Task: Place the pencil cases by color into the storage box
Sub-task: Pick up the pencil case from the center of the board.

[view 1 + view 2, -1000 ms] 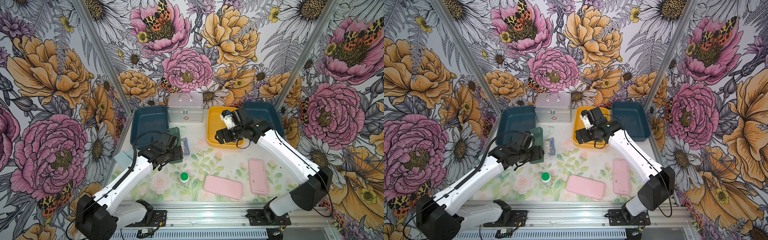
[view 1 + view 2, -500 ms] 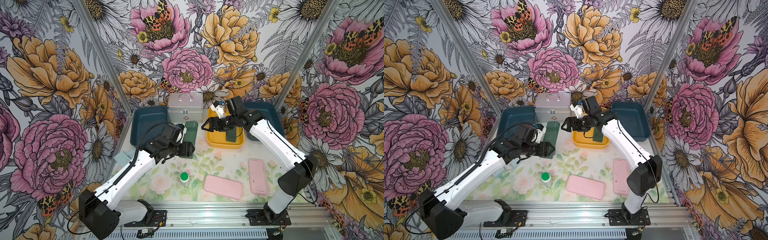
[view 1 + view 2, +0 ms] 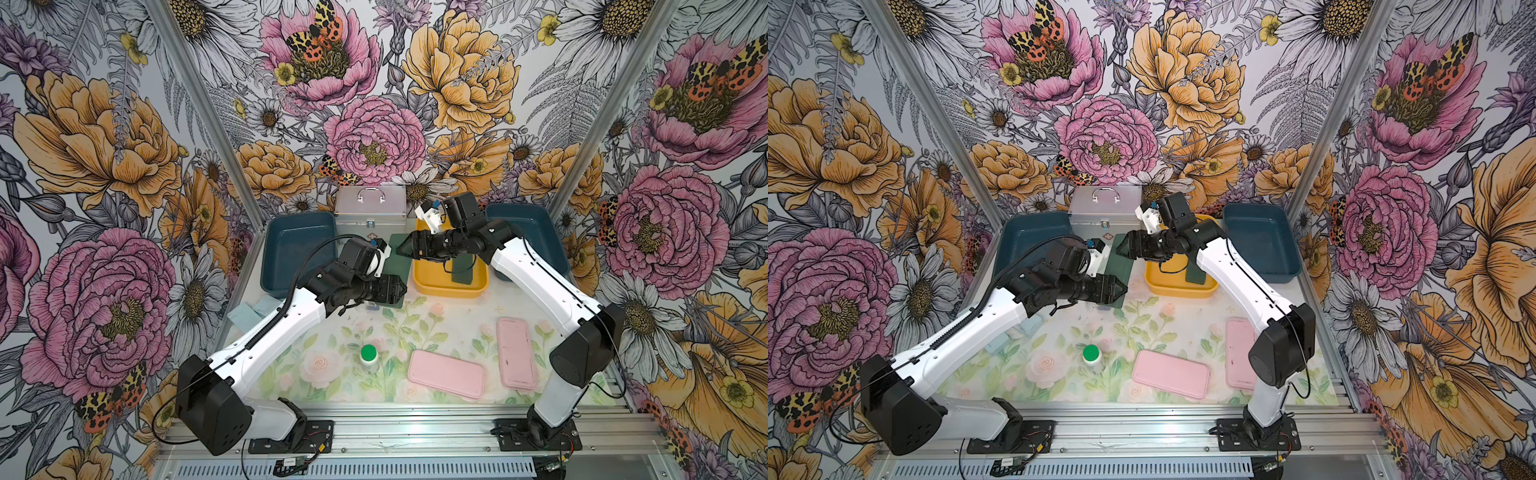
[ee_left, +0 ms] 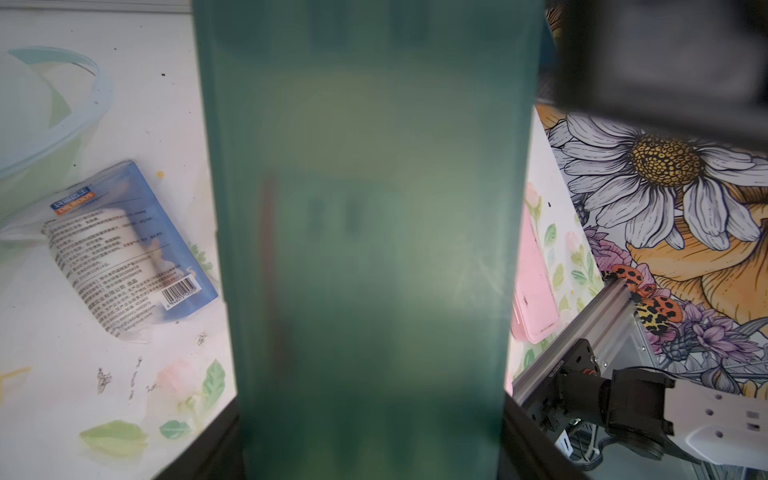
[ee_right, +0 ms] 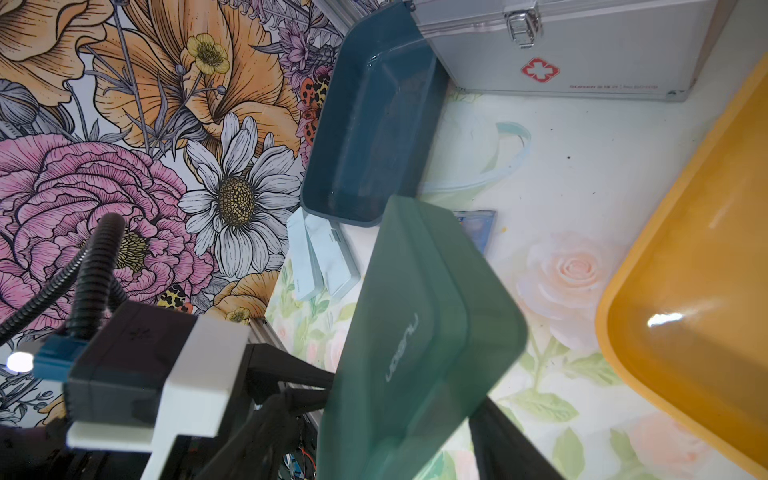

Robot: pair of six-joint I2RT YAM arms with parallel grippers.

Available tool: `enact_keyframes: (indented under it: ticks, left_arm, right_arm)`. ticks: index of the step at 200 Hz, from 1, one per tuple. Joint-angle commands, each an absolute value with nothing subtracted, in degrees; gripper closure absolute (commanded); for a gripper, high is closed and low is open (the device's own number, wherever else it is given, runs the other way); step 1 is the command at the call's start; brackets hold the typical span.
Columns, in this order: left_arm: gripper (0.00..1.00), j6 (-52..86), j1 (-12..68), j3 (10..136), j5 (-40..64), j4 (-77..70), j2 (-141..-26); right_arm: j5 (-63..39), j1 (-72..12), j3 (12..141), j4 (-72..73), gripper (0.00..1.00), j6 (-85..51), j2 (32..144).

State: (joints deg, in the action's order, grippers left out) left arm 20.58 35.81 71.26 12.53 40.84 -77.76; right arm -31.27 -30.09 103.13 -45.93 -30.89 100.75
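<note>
A dark green pencil case [image 3: 392,264] hangs above the table between both arms, left of the yellow tray [image 3: 449,291]. My left gripper [image 3: 401,289] is shut across its near end, where the case [image 4: 370,228] fills the gap between the fingers. My right gripper [image 3: 405,249] is shut on its far end [image 5: 419,332], a finger against each long edge. A second dark green case [image 3: 462,270] lies in the yellow tray. Two pink cases [image 3: 445,373] [image 3: 515,352] lie flat at the front right. Pale blue cases [image 3: 249,313] sit by the left wall.
Two dark teal trays [image 3: 297,245] [image 3: 528,237] flank a metal first-aid case [image 3: 371,208] at the back. A green-capped bottle [image 3: 368,355] stands front centre. A clear printed packet [image 4: 124,245] lies under the held case.
My left arm has carried the green case rightward toward the yellow tray. My right gripper has swung left out of the tray, leaving a green case there, and closed on the held case's far end.
</note>
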Motion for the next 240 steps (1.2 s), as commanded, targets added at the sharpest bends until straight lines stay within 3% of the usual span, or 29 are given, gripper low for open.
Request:
enact_keyframes:
  ticks: [1, 40, 111, 143, 147, 150, 185, 240]
  left_arm:
    - [0.34, 20.86, 36.85, 72.23, 13.80, 36.80, -77.18]
    - [0.35, 22.34, 38.32, 70.90, 14.05, 34.85, -76.42]
    - [0.34, 24.79, 39.20, 68.68, 14.93, 31.63, -75.21]
    - [0.19, 25.54, 39.35, 68.87, 16.37, 31.06, -75.59]
    - [0.04, 25.65, 39.35, 68.87, 16.38, 30.90, -75.50]
    - [0.02, 25.82, 39.31, 68.97, 16.54, 30.79, -75.43]
    - [0.01, 26.41, 39.22, 70.13, 17.88, 30.55, -75.01]
    - [0.01, 28.66, 33.87, 70.17, 10.53, 35.29, -68.47]
  right_arm:
    - [-29.98, -30.43, 104.13, -43.52, 0.30, -31.75, 102.04]
    - [-31.71, -30.19, 103.55, -42.52, 0.51, -32.65, 103.35]
    - [-34.37, -29.55, 102.16, -39.90, 0.80, -34.12, 103.62]
    - [-34.39, -28.94, 101.40, -39.83, 0.83, -34.10, 103.56]
    - [-34.43, -28.85, 101.35, -39.86, 0.83, -34.02, 103.54]
    - [-34.39, -28.77, 101.28, -39.90, 0.84, -33.95, 103.54]
    - [-33.70, -26.94, 100.62, -39.97, 0.84, -33.22, 104.12]
    - [-33.44, -20.35, 103.90, -40.21, 0.85, -31.81, 108.67]
